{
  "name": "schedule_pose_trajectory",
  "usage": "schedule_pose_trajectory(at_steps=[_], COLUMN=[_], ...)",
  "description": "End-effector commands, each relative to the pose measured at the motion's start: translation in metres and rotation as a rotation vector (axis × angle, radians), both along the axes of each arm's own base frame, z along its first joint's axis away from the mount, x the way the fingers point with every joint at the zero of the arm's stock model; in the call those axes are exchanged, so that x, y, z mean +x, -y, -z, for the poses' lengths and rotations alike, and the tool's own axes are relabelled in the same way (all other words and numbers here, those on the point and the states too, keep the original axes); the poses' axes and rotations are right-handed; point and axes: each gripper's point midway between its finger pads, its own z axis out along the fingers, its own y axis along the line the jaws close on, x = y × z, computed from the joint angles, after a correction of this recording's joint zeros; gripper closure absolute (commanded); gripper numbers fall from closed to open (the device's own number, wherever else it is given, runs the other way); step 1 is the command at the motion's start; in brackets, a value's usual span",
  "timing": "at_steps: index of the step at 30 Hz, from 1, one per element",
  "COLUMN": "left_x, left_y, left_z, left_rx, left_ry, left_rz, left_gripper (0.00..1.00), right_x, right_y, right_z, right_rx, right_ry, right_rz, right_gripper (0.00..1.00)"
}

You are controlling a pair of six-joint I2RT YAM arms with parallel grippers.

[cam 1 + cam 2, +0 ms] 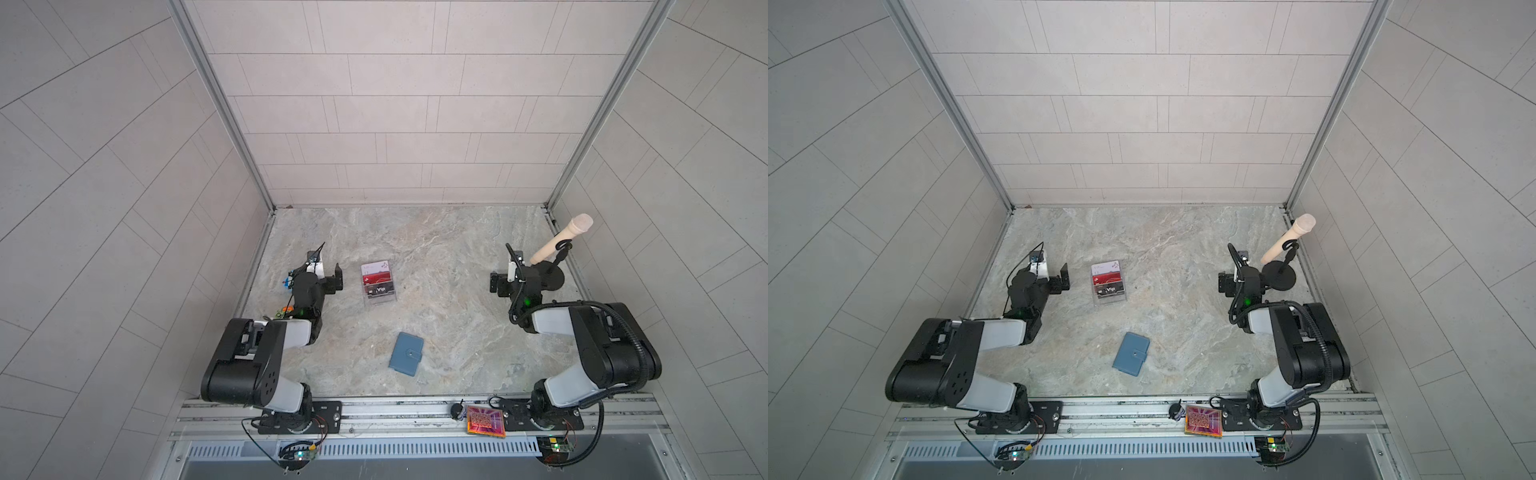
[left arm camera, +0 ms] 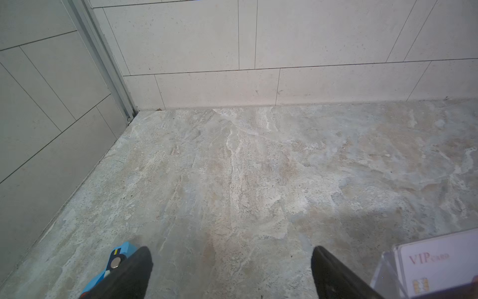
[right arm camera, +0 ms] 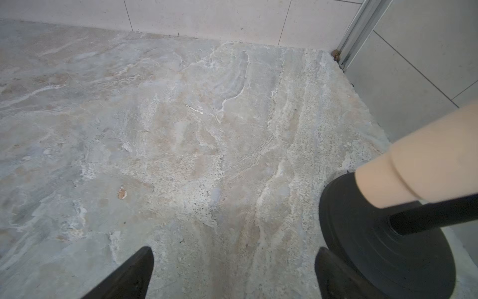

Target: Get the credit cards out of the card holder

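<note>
A slate-blue wallet lies snapped shut on the stone floor near the front. Farther back, three credit cards stand in the card holder, a clear tiered stand (image 1: 380, 300): a whitish one (image 1: 375, 268) (image 2: 439, 261), a red one (image 1: 377, 279) and a dark "Vip" one (image 1: 380, 289). My left gripper (image 1: 318, 276) (image 2: 232, 259) is open and empty just left of that stand. My right gripper (image 1: 515, 276) (image 3: 234, 259) is open and empty far to the right. Only the right one is well away from the card holder.
A beige microphone (image 1: 559, 239) (image 3: 426, 160) leans on a black round-based stand (image 3: 382, 246) right beside my right gripper. An orange-pink patterned tile (image 1: 485, 420) sits on the front rail. Tiled walls close the back and both sides.
</note>
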Motion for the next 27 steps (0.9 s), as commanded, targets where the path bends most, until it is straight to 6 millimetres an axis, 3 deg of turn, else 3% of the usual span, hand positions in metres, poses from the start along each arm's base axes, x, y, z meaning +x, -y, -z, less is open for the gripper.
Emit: schedule_pose_trajectory(at_steps=[1,27], left_x=[0.0031,0.0044], left_y=[0.0003,-0.0057], left_z=[-0.0082,-0.0065], left_rx=[0.005,-0.003], left_ry=[0.030,0.021], left_rz=[0.005,-0.025], left_gripper=[0.00,0.00], right_x=[0.0042,0.0051], right_y=[0.0006,0.0004], right_z=[-0.0125,-0.0130], right_rx=[-0.018,-0.014], right_ry=[0.030,0.030], right_rz=[0.001,0.000], right_gripper=[0.01,0.01])
